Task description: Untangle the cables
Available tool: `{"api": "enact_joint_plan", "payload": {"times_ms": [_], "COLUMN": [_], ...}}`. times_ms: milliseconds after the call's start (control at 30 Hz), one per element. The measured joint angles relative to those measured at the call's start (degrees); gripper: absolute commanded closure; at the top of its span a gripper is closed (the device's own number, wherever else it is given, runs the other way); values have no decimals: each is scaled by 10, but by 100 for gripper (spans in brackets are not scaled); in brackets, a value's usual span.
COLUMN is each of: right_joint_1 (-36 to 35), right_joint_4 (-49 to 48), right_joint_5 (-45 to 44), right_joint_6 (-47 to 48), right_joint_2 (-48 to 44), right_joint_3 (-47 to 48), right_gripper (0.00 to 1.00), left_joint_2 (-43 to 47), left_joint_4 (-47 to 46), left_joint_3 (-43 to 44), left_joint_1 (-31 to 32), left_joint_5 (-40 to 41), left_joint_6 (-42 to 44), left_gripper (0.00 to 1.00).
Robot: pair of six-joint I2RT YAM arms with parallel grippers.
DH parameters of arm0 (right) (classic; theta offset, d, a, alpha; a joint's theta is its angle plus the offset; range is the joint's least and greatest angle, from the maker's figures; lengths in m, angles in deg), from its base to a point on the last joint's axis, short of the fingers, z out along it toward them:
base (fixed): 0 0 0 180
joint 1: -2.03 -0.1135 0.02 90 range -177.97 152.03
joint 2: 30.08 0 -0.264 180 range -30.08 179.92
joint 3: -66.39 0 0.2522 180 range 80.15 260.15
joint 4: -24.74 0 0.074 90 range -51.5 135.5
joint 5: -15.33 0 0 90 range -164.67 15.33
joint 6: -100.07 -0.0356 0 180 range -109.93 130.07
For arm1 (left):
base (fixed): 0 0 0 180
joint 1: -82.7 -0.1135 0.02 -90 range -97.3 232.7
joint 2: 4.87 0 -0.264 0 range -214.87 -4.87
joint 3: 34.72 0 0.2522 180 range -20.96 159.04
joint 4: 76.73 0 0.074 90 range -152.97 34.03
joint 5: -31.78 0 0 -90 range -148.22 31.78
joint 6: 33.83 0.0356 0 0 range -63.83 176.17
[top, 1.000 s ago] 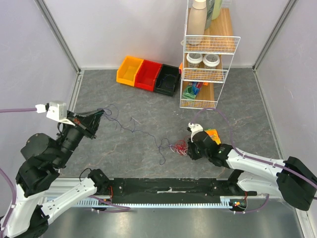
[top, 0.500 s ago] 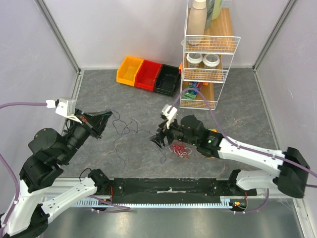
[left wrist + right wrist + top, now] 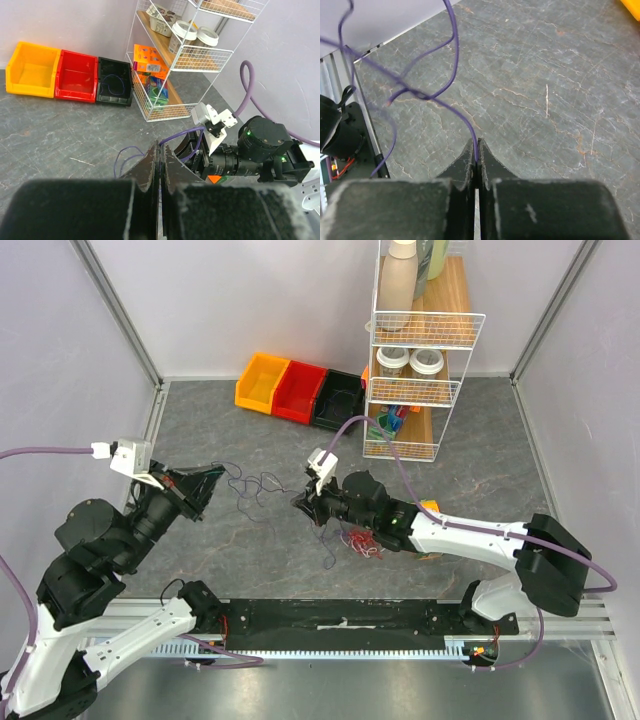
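Dark blue cable (image 3: 258, 486): one very thin, flexible wire, slung in loose wavy loops between the left hand (image 3: 208, 481) and the right hand (image 3: 299, 503). It is pinched at each end in closed fingertips, and a further strand trails from the right hand down onto the surface (image 3: 250, 435). Red and white cables (image 3: 362, 539): equally thin wires in a small tangled clump, lying on the surface just behind the right hand, beneath its arm.

The arms (image 3: 470, 538) are white links, black joints, trailing purple hoses (image 3: 45, 452).
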Motion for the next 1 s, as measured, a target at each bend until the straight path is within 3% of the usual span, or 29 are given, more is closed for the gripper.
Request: {"api": "enact_joint_plan", "payload": {"times_ms": [167, 267, 367, 567, 700, 867, 1000], "right_joint_1": [0, 0, 0, 0, 0, 0, 0], "right_joint_4": [-2, 8, 57, 150, 176, 235, 284], "right_joint_5": [-43, -82, -138, -170, -169, -162, -146], "right_joint_6": [-27, -60, -110, -158, -163, -159, -153], "right_joint_2": [-26, -87, -152, -204, -228, -229, -238], "right_joint_3": [-25, -104, -195, -251, -251, -236, -218], "right_gripper": [100, 100, 100, 99, 83, 49, 37], "left_joint_2": [13, 37, 65, 77, 49, -27, -87], "left_joint_4": [8, 19, 21, 21, 21, 22, 20], "left_joint_3": [0, 0, 0, -1, -4, -23, -57], "left_joint_1": [0, 0, 0, 0, 0, 0, 0], "left_joint_5": [28, 63, 91, 116, 117, 115, 108], "left_joint_6": [0, 0, 0, 0, 0, -5, -12], "left_gripper": [98, 98, 98, 98, 98, 98, 98]}}
